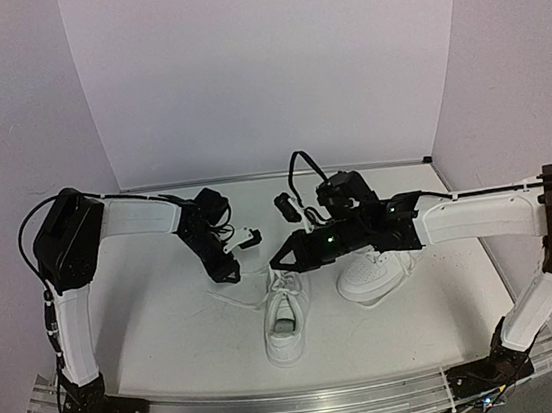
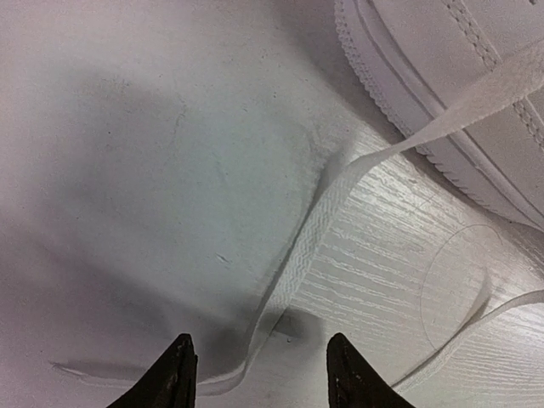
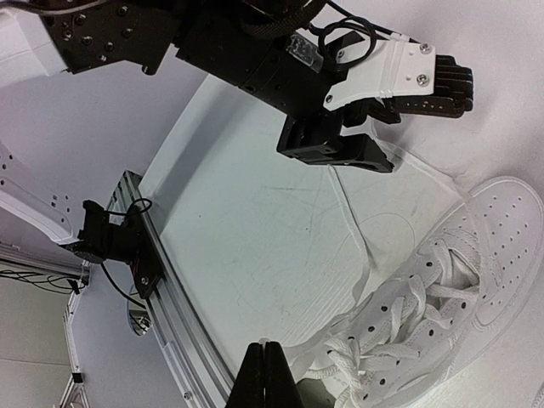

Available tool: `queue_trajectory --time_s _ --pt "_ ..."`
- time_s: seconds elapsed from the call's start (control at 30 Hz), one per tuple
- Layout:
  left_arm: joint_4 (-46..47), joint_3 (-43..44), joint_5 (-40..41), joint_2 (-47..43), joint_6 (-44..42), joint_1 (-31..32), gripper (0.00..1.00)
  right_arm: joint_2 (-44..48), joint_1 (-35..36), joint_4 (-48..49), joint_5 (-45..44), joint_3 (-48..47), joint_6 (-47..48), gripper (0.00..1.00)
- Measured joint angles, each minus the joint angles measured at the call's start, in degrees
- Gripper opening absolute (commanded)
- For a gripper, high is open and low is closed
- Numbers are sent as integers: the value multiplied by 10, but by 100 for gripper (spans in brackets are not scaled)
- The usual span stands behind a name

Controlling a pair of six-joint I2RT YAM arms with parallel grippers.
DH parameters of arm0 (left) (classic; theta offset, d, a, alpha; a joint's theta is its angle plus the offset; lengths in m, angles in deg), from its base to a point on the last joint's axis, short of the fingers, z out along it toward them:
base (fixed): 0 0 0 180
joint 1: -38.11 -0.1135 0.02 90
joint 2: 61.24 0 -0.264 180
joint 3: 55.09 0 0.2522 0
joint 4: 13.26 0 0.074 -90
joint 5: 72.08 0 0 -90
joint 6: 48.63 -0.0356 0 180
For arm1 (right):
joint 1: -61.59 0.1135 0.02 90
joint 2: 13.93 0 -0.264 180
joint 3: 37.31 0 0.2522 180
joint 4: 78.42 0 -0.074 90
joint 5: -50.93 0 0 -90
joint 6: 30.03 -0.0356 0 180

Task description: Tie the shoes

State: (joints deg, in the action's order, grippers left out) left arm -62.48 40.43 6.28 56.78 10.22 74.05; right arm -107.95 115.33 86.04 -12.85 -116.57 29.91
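Two white shoes sit on the counter (image 1: 169,320): the centre shoe (image 1: 286,326) and the second shoe (image 1: 370,275), partly under the right arm. One loose lace (image 2: 314,229) lies flat between the parted, ungripping fingers of the left pincer (image 2: 259,374). The right pincer (image 3: 268,374) is closed, holding a bit of white lace, above the centre shoe's lacing.

Beside the shoe (image 2: 476,76), the table (image 2: 399,255) had a matt white top with a fine wood grain. The shoe looked like smooth white leather, its sole edge finely ribbed. Its lace (image 2: 310,238) was flat woven cloth. The rail (image 1: 310,404) in front of the shoe was bare brushed metal. The fingers (image 2: 174,378) of the left gripper (image 2: 259,344) were matt black.
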Motion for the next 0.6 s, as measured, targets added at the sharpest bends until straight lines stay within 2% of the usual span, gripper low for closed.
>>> queue_trajectory --time_s 0.23,0.47,0.6 --pt "-7 -8 11 2 1 0 3 0 0 0 -1 0 0 0" --pt "8 -79 11 -56 53 0 0 0 0 0 -7 0 0 0" --pt "31 -161 14 -179 111 0 0 0 -2 0 -12 0 0 0"
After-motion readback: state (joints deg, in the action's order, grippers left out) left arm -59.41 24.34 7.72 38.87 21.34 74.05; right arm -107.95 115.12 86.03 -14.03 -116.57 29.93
